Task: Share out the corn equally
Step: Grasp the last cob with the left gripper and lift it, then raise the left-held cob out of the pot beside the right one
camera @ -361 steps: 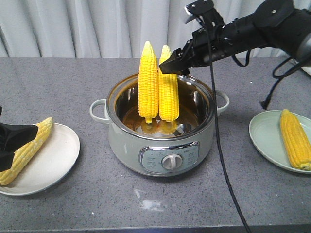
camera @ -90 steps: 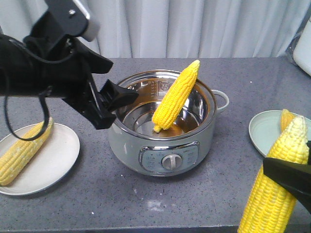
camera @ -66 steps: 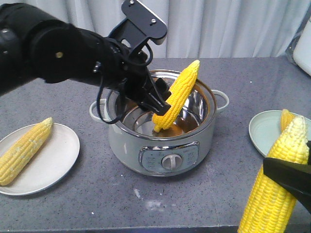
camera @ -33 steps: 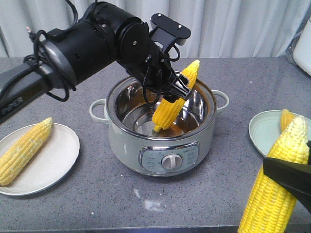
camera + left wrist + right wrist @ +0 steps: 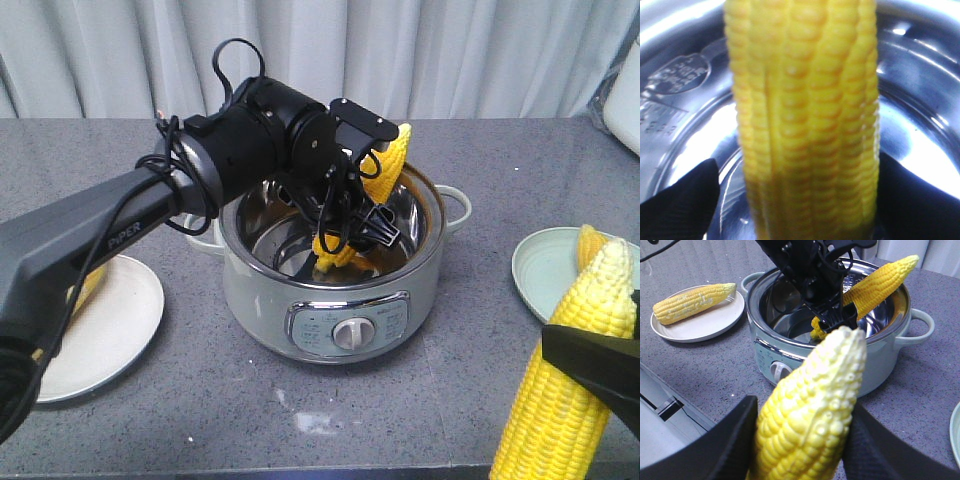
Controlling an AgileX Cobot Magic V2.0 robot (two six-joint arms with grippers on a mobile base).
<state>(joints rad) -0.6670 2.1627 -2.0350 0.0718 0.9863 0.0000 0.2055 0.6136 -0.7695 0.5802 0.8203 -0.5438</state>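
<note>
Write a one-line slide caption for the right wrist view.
Right pincer grips the foreground cob while the left pincer straddles the leaning cob inside the electric pot.

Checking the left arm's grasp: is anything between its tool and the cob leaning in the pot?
Nothing visible does. The left tool is inside the pot with its fingers on either side of the cob, a small gap showing beside one finger.

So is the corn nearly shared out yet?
Halfway. A first cob lies on the left plate, a second cob on the right plate. The right claw grips the third cob, unplaced. The left claw straddles the last cob in the pot, not closed. Those two need plating.
</note>
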